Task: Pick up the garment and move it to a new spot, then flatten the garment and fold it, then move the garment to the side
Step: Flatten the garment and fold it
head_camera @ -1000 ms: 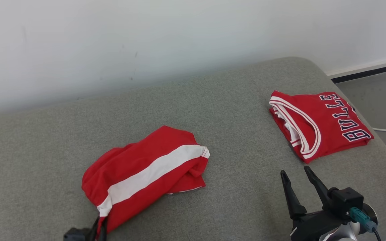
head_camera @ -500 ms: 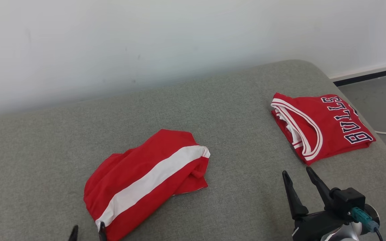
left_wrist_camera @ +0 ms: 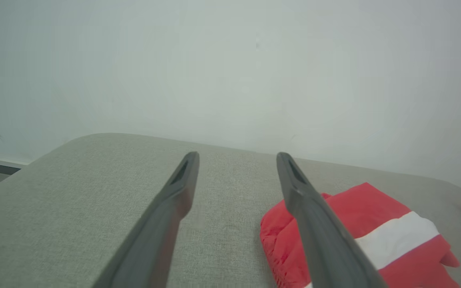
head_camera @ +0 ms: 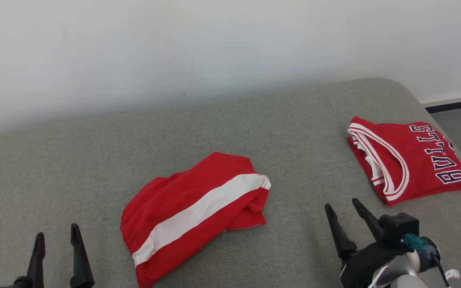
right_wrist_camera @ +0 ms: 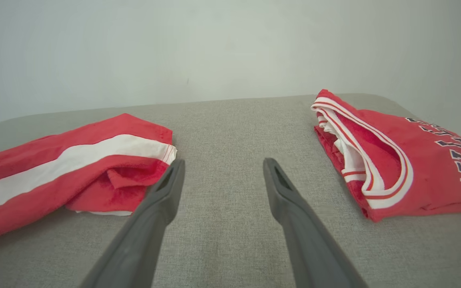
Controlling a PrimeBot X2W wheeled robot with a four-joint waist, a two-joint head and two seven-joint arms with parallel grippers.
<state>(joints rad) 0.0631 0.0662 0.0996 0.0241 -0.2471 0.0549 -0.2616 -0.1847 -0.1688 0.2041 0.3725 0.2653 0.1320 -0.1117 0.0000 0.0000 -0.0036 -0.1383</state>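
Since a second ago the left pincer [head_camera: 57, 230] has let go of the near corner of the red shorts [head_camera: 198, 212] and drawn off to their left. The head camera has swung too, so everything sits further right in its view.

The shorts look thin, light and limp, probably a little slick. Lifted by one point, they would likely sag and fall out of their loose fold. A pinch through all layers at the striped edge, or one corner to each pincer, seems the safest hold.

The left pincer now stands wide open with nothing between its fingers. The shorts lie on the grey cushion [head_camera: 94, 160] to its right, near but apart. The right pincer [head_camera: 341, 203] is also wide open and empty, with the shorts to its left and a folded Bulls jersey [head_camera: 410, 160] beyond it to its right.
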